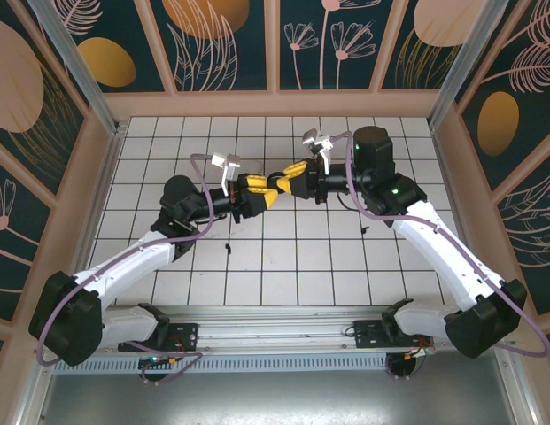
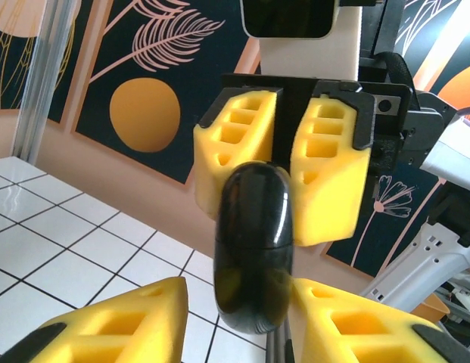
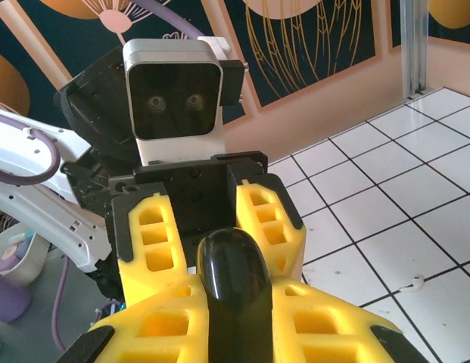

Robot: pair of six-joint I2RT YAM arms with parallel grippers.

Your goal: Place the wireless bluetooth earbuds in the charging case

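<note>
A glossy black charging case (image 3: 233, 272) hangs in mid-air above the tiles. My right gripper (image 3: 235, 291) is shut on it, yellow pads pressed to both sides. My left gripper (image 2: 238, 291) faces it from the other side, jaws open around the case's (image 2: 253, 242) rounded end; one pad touches it and the other stands a little off. From above, both grippers (image 1: 261, 188) (image 1: 282, 181) meet tip to tip over the middle of the table. One tiny whitish earbud (image 3: 411, 286) lies on a tile. A tiny dark bit (image 1: 228, 245) lies near the left arm.
The white tiled floor (image 1: 283, 266) is walled by patterned panels (image 1: 221, 44) at the back and sides. Metal posts (image 1: 75, 62) stand in the far corners. Both arms reach in from their bases at the near rail (image 1: 275, 332).
</note>
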